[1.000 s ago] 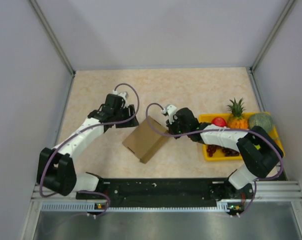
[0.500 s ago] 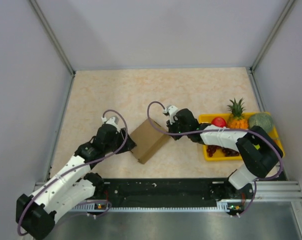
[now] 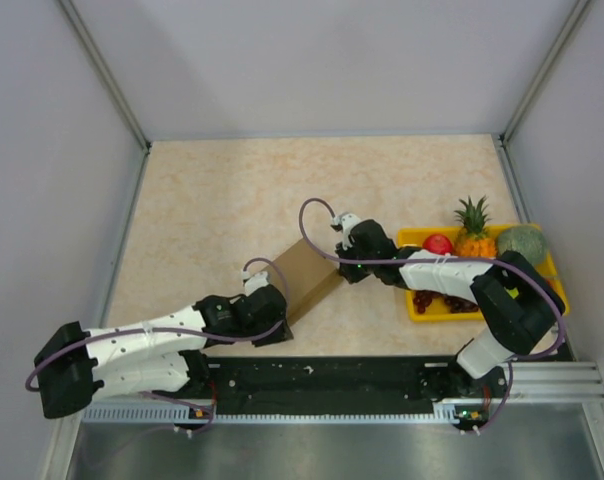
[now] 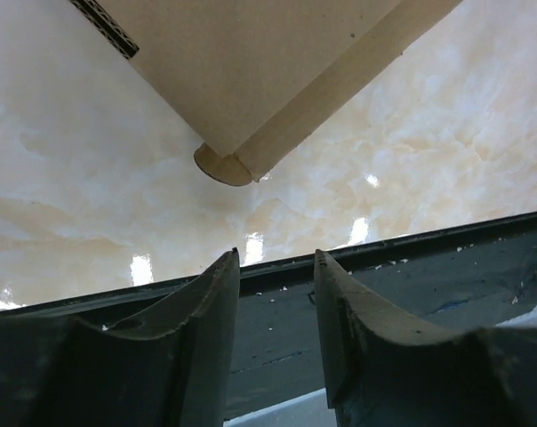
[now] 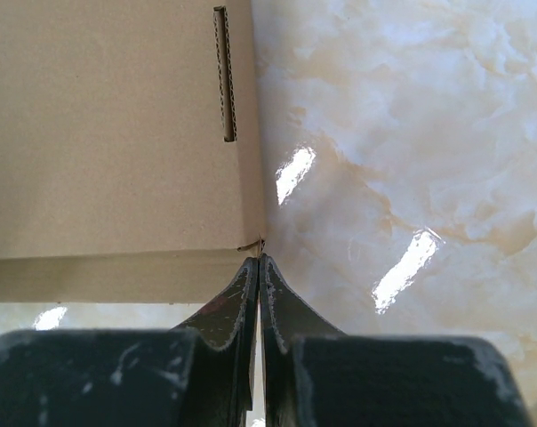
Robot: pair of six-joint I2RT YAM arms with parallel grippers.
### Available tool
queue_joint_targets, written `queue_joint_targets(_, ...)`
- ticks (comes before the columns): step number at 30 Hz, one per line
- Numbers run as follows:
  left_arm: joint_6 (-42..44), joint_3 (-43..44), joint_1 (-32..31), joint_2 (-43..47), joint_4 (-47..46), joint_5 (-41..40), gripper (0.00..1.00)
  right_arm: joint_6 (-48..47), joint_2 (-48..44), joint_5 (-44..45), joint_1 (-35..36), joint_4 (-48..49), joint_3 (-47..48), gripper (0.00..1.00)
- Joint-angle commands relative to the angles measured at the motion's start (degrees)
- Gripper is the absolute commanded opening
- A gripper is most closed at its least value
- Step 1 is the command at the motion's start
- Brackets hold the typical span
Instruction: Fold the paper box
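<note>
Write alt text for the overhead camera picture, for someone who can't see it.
A brown cardboard box lies on a beige table. The robot's right gripper, shut, touches the box's right corner; the left gripper, slightly open and empty, sits by its near corner. A yellow tray of fruit stands at the right.

The top external camera looks down on the whole table [image 3: 212,190] from high behind. Both wrist cameras sit low and close, sharing the paper box [image 4: 251,71] at frame top.
</note>
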State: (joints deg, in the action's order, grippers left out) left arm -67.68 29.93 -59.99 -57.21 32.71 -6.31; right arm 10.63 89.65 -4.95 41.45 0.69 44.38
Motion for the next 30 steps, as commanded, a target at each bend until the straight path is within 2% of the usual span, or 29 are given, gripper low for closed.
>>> queue_joint_targets(1, -7.8, 3.3, -2.2, -0.3, 2.5, -10.0, 0.47, 1.8, -1.0, 1.1, 1.2, -1.9, 3.6, 0.0)
queue_joint_targets(3, -4.9, 5.6, -2.2, -0.3, 3.9, -13.1, 0.51, 1.6, -1.2, 1.6, 1.2, -3.1, 3.6, 0.0)
queue_joint_targets(4, -3.2, 5.9, -2.2, -0.5, 2.9, -15.0, 0.57, 0.9, -1.4, 2.6, 1.3, -3.3, 3.9, 0.0)
queue_joint_targets(5, -0.8, 6.3, -0.7, -1.7, 0.3, -13.8, 0.59, 0.2, -1.3, 2.7, 1.1, -3.6, 4.0, 0.0)
queue_joint_targets(7, 3.5, 9.3, 2.1, -3.6, 2.4, -10.4, 0.61, -1.6, -1.1, 2.3, 1.1, -3.7, 4.7, 0.0)
queue_joint_targets(10, 9.0, 14.1, 7.5, -6.4, 6.9, -8.8, 0.61, -2.0, -0.4, 1.7, 0.5, -4.0, 5.5, 0.0)
queue_joint_targets(13, 15.3, 16.5, 12.2, -4.8, 7.8, -10.0, 0.61, -2.5, 0.4, 1.3, 0.4, -3.9, 6.2, 0.0)
queue_joint_targets(16, 21.9, 15.9, 20.3, -3.2, 4.8, -4.2, 0.57, -2.8, 1.4, 1.3, 0.0, -3.9, 6.9, 0.0)
queue_joint_targets(17, 24.9, 15.1, 24.0, -3.7, 4.0, 0.3, 0.57, -2.9, 1.5, 0.9, -0.1, -4.1, 7.2, 0.0)
queue_joint_targets(19, 27.3, 15.8, 26.6, -5.4, 5.1, 1.0, 0.6, -4.2, 2.5, -0.6, -0.5, -4.1, 7.9, 0.0)
queue_joint_targets(23, 34.6, 20.9, 31.6, -12.2, 2.5, 2.3, 0.72, -7.1, 4.3, -3.0, -1.1, -4.3, 9.4, 0.0)
queue_joint_targets(27, 39.7, 25.8, 35.8, -21.9, 1.1, 6.0, 0.75, -9.1, 5.4, -4.3, -2.1, -4.6, 10.5, 0.0)
queue_joint_targets(30, 45.0, 30.5, 37.8, -29.2, 1.7, 11.8, 0.78, -10.4, 5.9, -5.9, -3.2, -4.6, 11.2, 0.0)
